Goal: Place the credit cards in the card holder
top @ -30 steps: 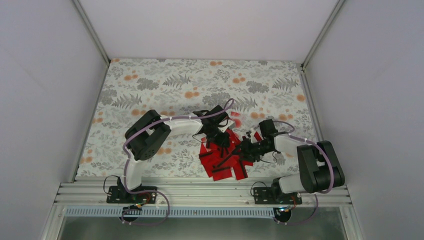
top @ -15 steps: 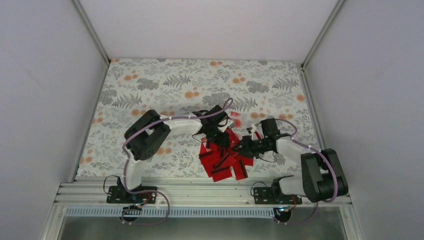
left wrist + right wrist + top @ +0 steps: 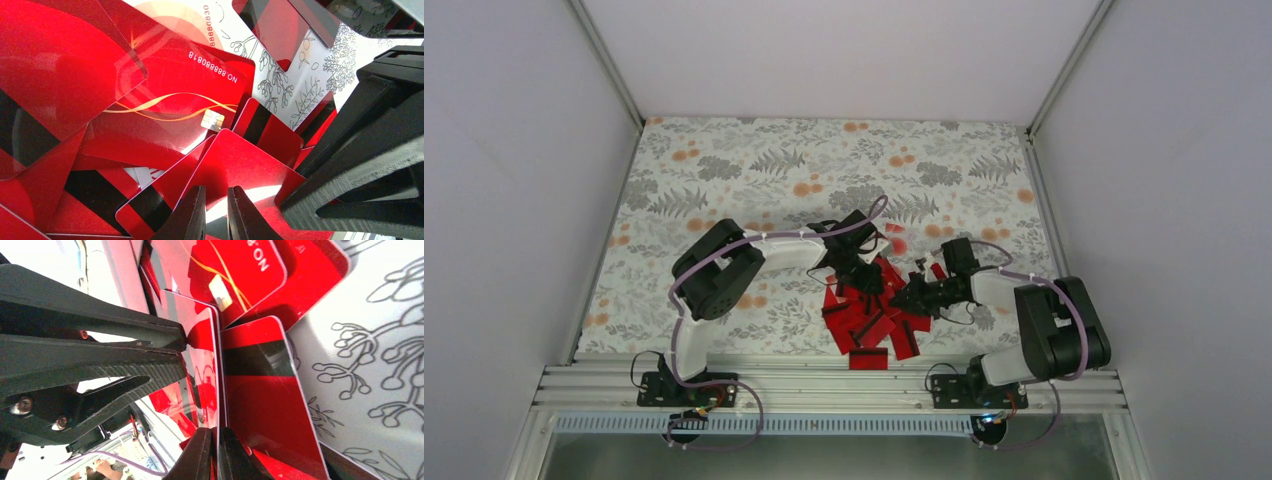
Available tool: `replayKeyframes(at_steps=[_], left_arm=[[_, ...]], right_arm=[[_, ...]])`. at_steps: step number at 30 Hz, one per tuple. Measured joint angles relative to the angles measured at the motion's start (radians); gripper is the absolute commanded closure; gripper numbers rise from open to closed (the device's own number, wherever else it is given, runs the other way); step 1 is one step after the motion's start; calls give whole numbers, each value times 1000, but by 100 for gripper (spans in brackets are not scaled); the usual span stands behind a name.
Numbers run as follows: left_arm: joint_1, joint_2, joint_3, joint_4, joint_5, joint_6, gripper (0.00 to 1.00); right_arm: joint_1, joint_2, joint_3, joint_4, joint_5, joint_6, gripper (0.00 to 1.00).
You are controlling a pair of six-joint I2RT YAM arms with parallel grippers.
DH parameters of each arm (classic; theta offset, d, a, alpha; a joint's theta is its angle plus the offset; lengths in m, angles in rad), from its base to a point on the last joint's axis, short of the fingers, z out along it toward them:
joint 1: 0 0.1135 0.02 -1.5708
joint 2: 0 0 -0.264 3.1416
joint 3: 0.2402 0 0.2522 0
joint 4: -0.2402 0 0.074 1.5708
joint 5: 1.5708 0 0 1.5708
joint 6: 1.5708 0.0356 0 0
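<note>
We judge the task barely under way. The credit cards [image 3: 869,318] lie in a loose red heap under and around both grippers, and we see none of them inside anything. We cannot make out the card holder in any view, so we cannot place it relative to either gripper.

The right gripper [image 3: 214,440] is clenched on 1 red card [image 3: 204,380], which stands on edge and runs straight out from between its fingers. In the right wrist view, the tip of the left gripper [image 3: 216,197] meets or nearly meets that card's far end. The left gripper's jaws stand almost together with a slim gap, and we cannot tell whether anything is pinched there. Just beyond its tips lie overlapping cards, 1 of them a chip card [image 3: 200,100]. By our reckoning nearly every card is left to load.

Against the frame 1 second ago, the right gripper's jaws have drawn together from clearly parted. 1 striped card [image 3: 869,358] now lies clear of the heap, on the base side of the right gripper. The left gripper looks unmoved.
</note>
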Motion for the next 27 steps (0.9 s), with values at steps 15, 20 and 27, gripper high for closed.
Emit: replayKeyframes(at_steps=[15,20,27], left_arm=[[52,-46,-6,-60,-62,-37,64],[86,-84,17,-115,-100,-43,54],[135,-188,62,-142,-123,-64,37]], right_arm=[[0,25,96,-32,11,-30,96],[0,17,157,-61,45,-40,96],[-17,17,285,-114,60,-46,96]])
